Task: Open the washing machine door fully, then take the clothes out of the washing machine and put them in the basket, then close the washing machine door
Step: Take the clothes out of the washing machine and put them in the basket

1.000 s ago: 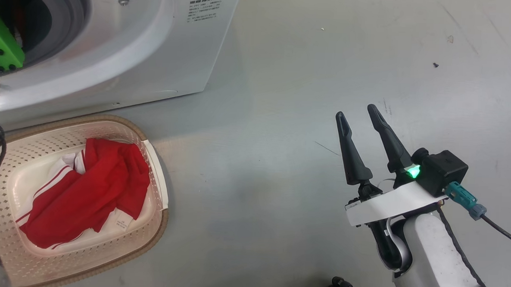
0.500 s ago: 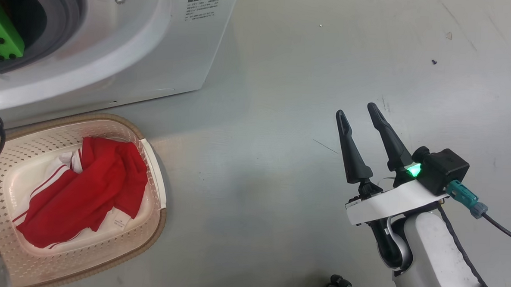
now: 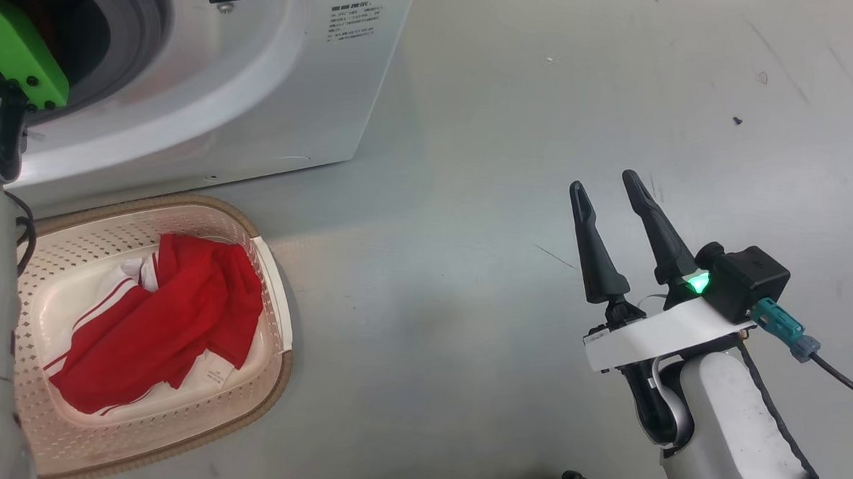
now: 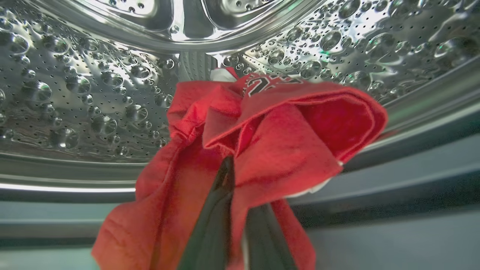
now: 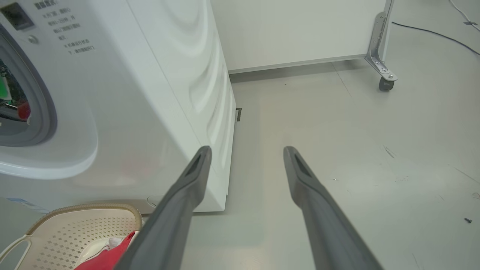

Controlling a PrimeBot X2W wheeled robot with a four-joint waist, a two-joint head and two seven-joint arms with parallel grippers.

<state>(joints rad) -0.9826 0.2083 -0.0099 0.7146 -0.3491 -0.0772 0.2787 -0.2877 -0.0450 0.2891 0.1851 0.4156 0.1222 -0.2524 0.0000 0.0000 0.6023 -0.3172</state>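
Left: the left claw (image 4: 233, 170) is clamped tight on a fold of the red garment in the drum (image 4: 277, 131). Cloth bunches around both fingers and hangs below them.
Right: the right claw (image 3: 602, 181) has its jaws spread and holds nothing. It is poised above the bare floor (image 3: 471, 198), with the washing machine (image 3: 260, 81) off to its left.
Step in hand: judged to be drawing this garment out through the washer's mouth.
Doing it well: retreat straight back along the fingers' line. Raise the wrist enough that the drooping tail clears the grey gasket (image 4: 375, 176) just beneath the fingers. Keep the pinch firm, since the hold is on one fold and the bulk lies ahead of the tips.
Risk: the trailing cloth could drag or catch on the gasket lip.
First container: the steel drum (image 4: 75, 93) surrounds the left claw and holds the gripped garment, whose number print lies beyond the tips.
Second container: the basket (image 3: 266, 376) is on the floor well to the left of the right claw, below the washer's front. One red garment with white stripes (image 3: 171, 307) lies crumpled inside.
Left to do: drop this piece in the basket, then shut the door.
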